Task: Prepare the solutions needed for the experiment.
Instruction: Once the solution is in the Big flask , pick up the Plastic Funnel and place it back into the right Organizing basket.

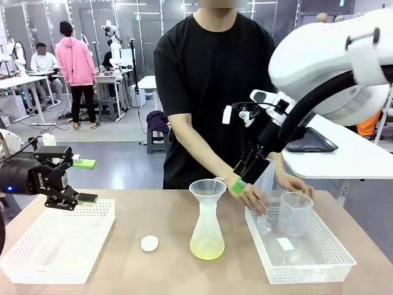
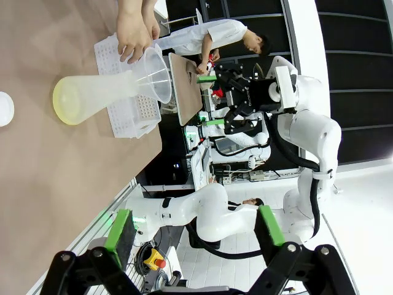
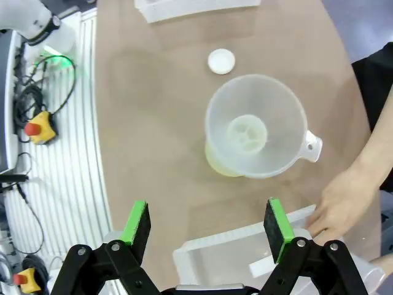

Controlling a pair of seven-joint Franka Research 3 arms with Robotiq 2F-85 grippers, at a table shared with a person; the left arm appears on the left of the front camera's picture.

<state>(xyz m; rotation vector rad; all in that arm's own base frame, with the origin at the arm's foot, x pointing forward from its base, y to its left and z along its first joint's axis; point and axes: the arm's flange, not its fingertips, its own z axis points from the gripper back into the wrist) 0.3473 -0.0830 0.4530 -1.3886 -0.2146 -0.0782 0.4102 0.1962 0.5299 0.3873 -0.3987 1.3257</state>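
A translucent conical flask stands mid-table with a clear funnel in its neck. The solutions are a shallow yellow-green layer in its base, also seen as the liquid and as a yellow rim under the funnel. My right gripper hangs open above the left end of the right tray, just right of the funnel, with nothing between its fingers. My left gripper is open over the left tray's far edge, its jaws holding nothing.
A white round stopper lies left of the flask. The right white tray holds a clear beaker; the person's hands reach into it, close under my right gripper. The left white tray is at the front left.
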